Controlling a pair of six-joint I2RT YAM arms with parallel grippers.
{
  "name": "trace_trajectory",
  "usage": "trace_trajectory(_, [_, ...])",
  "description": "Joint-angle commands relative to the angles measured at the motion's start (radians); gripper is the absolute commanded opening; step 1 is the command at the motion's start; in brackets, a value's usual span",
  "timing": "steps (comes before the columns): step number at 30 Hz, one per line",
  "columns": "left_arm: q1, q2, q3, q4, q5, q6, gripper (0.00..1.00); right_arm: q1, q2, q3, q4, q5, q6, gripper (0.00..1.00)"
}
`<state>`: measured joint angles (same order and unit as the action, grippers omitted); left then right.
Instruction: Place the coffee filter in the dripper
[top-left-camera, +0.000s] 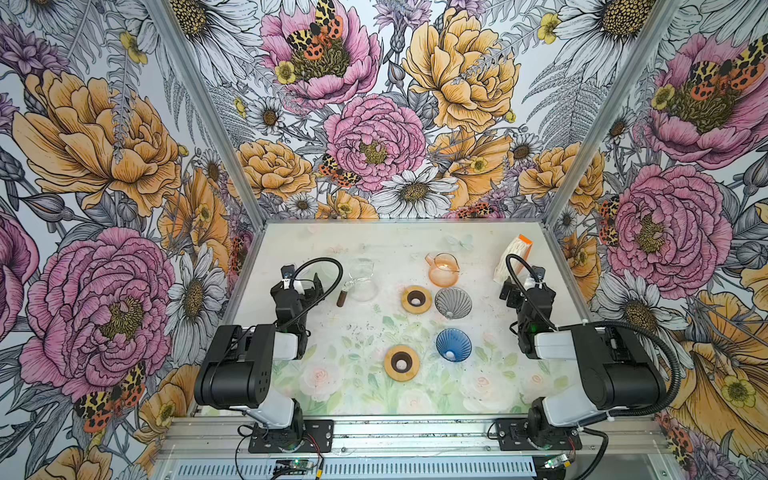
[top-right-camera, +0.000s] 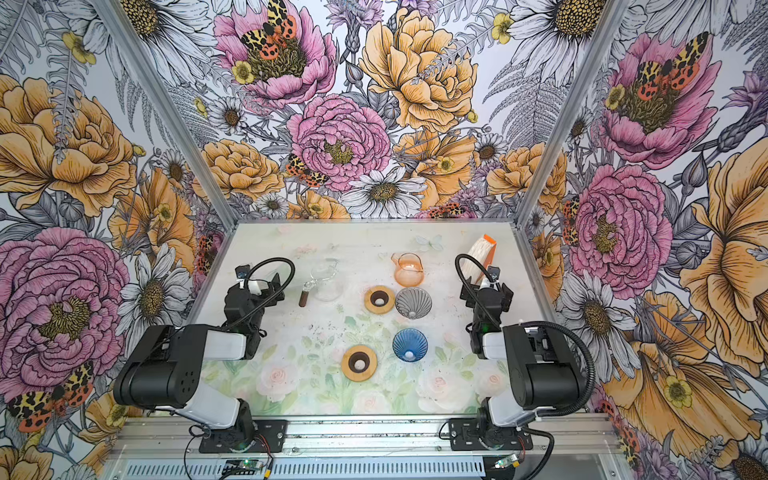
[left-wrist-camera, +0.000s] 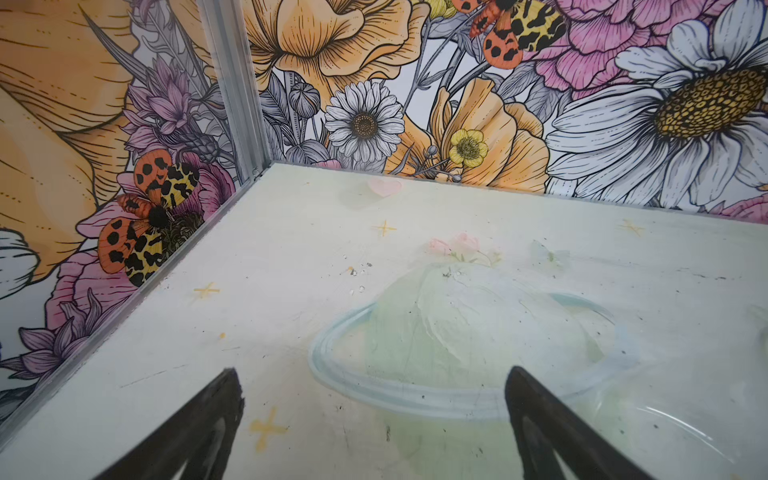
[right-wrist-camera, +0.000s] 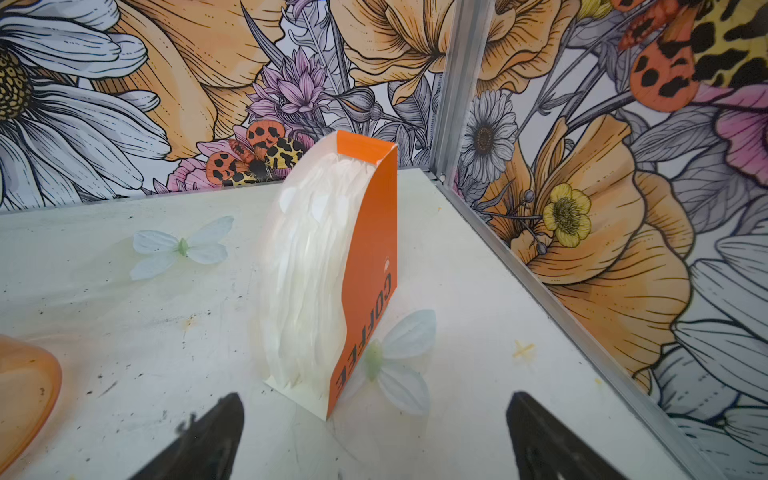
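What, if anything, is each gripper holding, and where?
Nothing: left gripper and right gripper are open and empty; the orange box of white filters stands untouched.

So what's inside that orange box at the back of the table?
The orange box holds a stack of white paper coffee filters, standing on edge and bulging from its open side. Its orange wall hides the rest of the stack.

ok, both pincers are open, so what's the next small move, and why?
Probably ease the right pincer forward to the filters in the orange box: it's open, empty and facing them, and the grey dripper and blue dripper look empty.
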<state>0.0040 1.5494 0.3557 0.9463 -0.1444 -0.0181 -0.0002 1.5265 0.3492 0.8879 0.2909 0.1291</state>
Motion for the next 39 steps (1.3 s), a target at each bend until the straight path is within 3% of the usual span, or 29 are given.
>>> trace_trajectory(1, [-0.006, 0.003, 0.02, -0.004, 0.007, 0.025, 0.99, 0.004, 0.005, 0.02, 0.019, -0.004, -0.009, 0.99])
trace_trajectory(39, [0.024, 0.001, 0.018, 0.0, 0.065, 0.004, 0.99, 0.005, 0.008, 0.023, 0.015, -0.002, -0.008, 1.0])
